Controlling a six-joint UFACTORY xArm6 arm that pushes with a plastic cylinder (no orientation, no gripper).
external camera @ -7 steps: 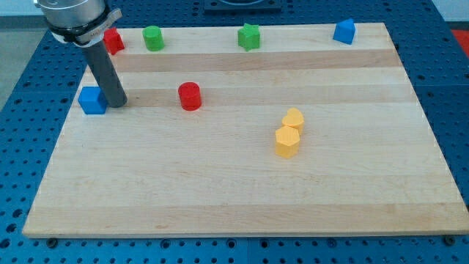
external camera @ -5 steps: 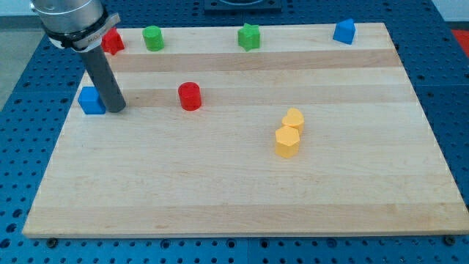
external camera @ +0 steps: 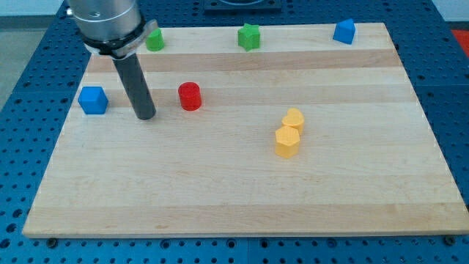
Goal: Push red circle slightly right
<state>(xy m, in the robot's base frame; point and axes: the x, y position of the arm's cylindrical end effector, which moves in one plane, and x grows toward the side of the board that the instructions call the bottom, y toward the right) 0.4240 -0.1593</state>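
The red circle (external camera: 190, 96), a short red cylinder, stands on the wooden board (external camera: 242, 191) left of centre. My tip (external camera: 146, 116) rests on the board to the circle's left and a little lower in the view, with a gap of about a block's width between them. The rod rises up and to the left to the arm's head at the view's top left.
A blue cube (external camera: 92, 100) sits left of my tip. A green block (external camera: 154, 39) is partly hidden behind the arm's head; a green star-like block (external camera: 249, 36) and a blue block (external camera: 344, 31) line the top edge. Two yellow blocks (external camera: 289, 134) touch right of centre.
My tip has moved right, away from the blue cube and toward the red circle. The arm's head now hides the red block at the top left. No block has moved.
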